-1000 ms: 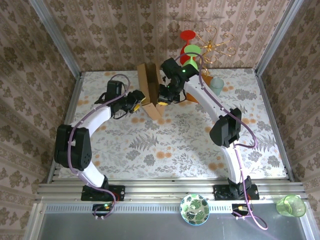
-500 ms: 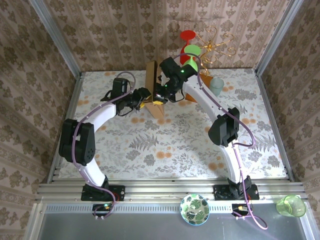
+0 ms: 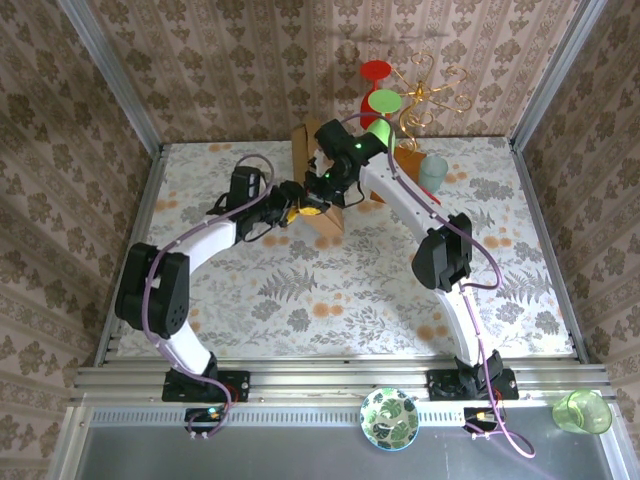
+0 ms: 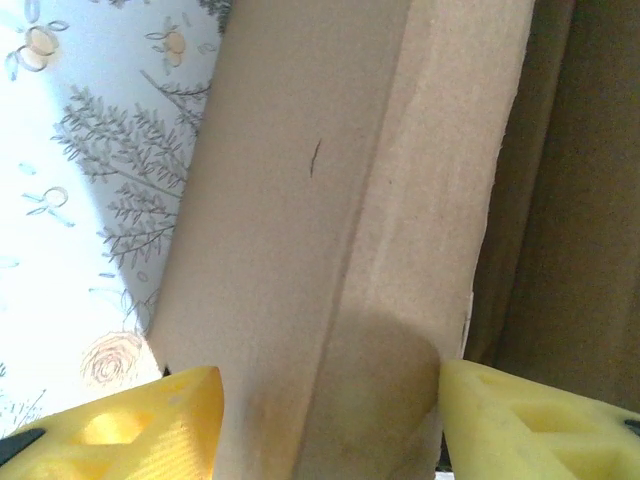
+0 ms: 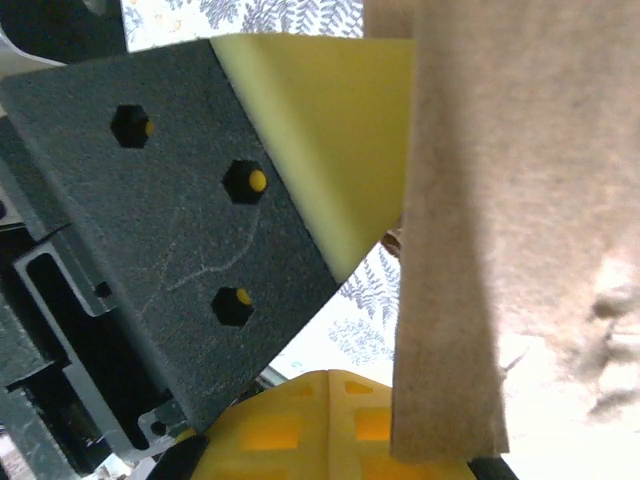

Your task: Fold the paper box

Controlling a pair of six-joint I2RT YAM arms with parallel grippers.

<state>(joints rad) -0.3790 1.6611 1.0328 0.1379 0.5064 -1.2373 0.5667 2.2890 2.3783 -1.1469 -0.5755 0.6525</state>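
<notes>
- The paper box [image 3: 304, 155] stands on edge at the far middle of the table [image 3: 350, 290], between the two arms.
- From above, we see its long axis run from the far side toward the near side, and the near end leans a little to the right. The panels rise up toward the camera.
- The left gripper [image 3: 298, 200] meets the box from the left. In the left wrist view its yellow fingers [image 4: 140, 430] are wide apart, and a creased cardboard panel [image 4: 330, 250] fills the space between them. We cannot tell whether they press on it.
- The right gripper [image 3: 320, 190] is at the right side of the box. In the right wrist view a cardboard strip [image 5: 470, 230] crosses in front of the fingertips [image 5: 330, 130] and hides them, so we cannot tell whether it grips.
- The arms cover the middle of the box from above, so the flaps and slots are hard to make out.
</notes>
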